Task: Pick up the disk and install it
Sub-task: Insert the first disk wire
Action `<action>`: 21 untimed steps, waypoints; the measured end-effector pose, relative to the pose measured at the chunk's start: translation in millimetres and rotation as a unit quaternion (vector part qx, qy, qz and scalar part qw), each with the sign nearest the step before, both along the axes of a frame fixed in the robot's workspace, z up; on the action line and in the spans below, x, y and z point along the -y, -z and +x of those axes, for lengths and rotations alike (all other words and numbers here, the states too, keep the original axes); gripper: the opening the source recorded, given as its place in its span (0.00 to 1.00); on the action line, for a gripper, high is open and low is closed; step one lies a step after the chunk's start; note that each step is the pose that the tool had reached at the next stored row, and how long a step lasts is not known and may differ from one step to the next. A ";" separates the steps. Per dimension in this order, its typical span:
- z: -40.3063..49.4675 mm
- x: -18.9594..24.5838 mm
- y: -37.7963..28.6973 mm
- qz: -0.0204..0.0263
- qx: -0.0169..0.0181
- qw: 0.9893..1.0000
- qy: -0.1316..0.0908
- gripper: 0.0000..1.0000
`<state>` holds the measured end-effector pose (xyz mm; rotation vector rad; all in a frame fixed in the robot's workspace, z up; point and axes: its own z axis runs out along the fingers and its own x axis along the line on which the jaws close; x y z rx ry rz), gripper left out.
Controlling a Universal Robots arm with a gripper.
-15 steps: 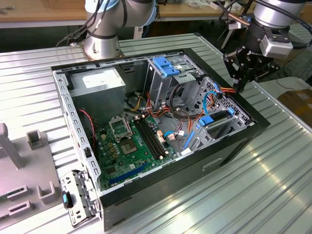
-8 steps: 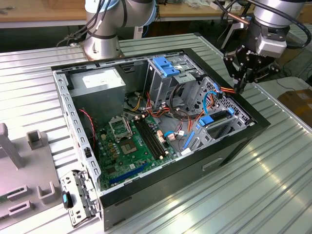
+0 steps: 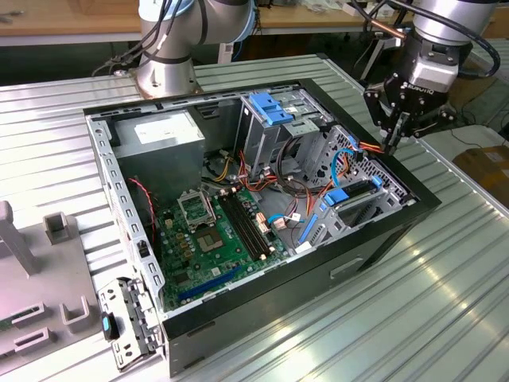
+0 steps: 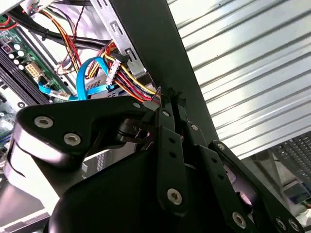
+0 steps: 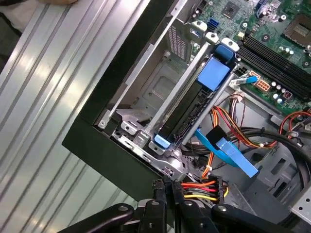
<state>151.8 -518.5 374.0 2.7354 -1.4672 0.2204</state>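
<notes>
The disk (image 3: 352,193) sits edge-on in the drive cage at the front corner of the open computer case (image 3: 374,247), toward the exterior view's right. In the first wrist view the disk (image 5: 181,116) is a dark slab between metal rails with blue tabs at both ends. My gripper (image 3: 393,146) hangs just above the case's rim beside that cage, fingers drawn together. In both wrist views the gripper (image 4: 170,97) (image 5: 166,185) has its tips on a power connector (image 5: 214,187) with red, yellow and black wires; it is clamped between the fingers.
A motherboard (image 3: 215,239) lies on the case floor, with a grey power-supply box (image 3: 163,131) at the back corner. A bare blue bracket (image 3: 270,107) tops the upper cage. Blue data cables (image 5: 228,150) and wire bundles crowd the cage. Grey fixtures (image 3: 40,263) stand at the exterior view's left.
</notes>
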 end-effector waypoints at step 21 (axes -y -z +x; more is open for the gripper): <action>-1.0 0.0 1.3 0.000 0.000 0.982 0.189 0.16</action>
